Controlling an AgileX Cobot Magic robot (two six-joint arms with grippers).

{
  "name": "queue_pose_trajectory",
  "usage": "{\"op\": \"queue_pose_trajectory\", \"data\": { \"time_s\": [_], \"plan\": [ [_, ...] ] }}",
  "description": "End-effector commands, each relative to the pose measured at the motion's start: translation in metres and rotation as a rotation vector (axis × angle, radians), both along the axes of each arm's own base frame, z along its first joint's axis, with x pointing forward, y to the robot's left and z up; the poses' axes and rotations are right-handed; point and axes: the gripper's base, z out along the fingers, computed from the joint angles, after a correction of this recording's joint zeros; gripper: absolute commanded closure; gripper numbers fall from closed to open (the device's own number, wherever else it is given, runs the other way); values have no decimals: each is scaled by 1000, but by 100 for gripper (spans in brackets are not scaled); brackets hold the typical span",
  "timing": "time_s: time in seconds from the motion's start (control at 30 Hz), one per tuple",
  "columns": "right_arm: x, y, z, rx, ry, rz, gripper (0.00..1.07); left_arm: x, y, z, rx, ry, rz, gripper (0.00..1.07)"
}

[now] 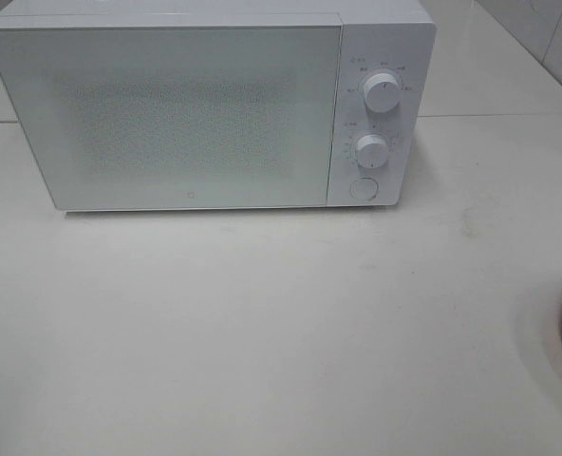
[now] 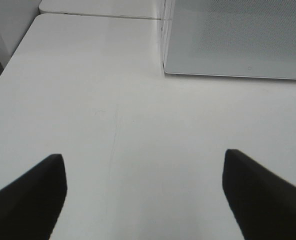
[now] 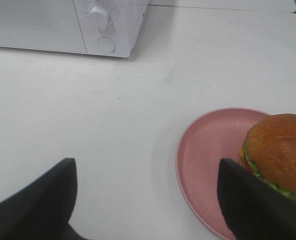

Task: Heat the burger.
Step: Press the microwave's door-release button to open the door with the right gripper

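The burger (image 3: 280, 150) sits on a pink plate (image 3: 208, 145) at the table's right edge, well apart from the microwave (image 1: 205, 104); the high view shows only the plate's rim. Going from the left: the left gripper (image 2: 144, 165) hangs over bare table (image 2: 88, 75), jaws spread wide and holding nothing, with the microwave's front corner ahead of it. The door (image 1: 167, 114) is shut, so opening it looks like the first job. Right of the door come two knobs (image 1: 383, 93), then a round button (image 1: 363, 187) below them, probably the door release; a square, centred push should work better than a glancing one. The right gripper (image 3: 148, 170) is likewise spread and empty, just beside the plate. For the pick, I would close gently on the bun's sides so the layers stay stacked.
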Motion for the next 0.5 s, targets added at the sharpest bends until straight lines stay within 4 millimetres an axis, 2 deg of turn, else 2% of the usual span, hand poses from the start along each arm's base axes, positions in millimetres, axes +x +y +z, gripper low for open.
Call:
{"op": "queue_pose_trajectory", "data": {
  "time_s": [0.03,0.5],
  "plan": [
    [-3,0,0,10,-30,-7,32,-3,-1,1,-7,-37,-9,29],
    [-3,0,0,10,-31,-7,32,-3,-1,1,-7,-37,-9,29]
  ]
}}
